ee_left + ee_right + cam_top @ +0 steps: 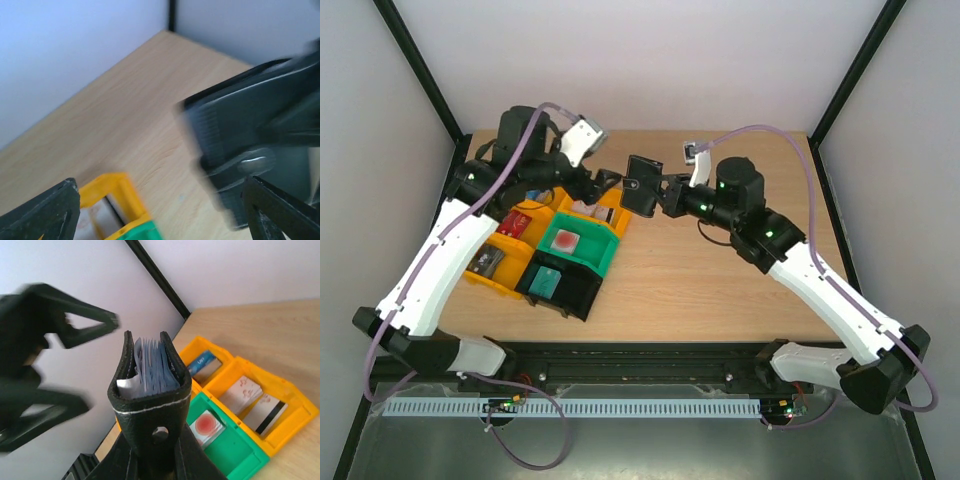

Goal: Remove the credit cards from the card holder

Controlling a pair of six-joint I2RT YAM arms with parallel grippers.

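Observation:
My right gripper is shut on the black card holder and holds it upright above the table's far middle. In the right wrist view the card holder stands between my right gripper's fingers, its pale blue pocket faces fanned at the top with a white edge among them. My left gripper is open just left of the holder, blurred. In the left wrist view my left gripper is open, and the holder is blurred beside the right finger. A white and red pack of cards lies in the green bin.
Joined yellow bins, a green bin and a black bin sit at the left under my left arm. The yellow bins hold several cards. A red card lies in one yellow compartment. Walls close the back and sides.

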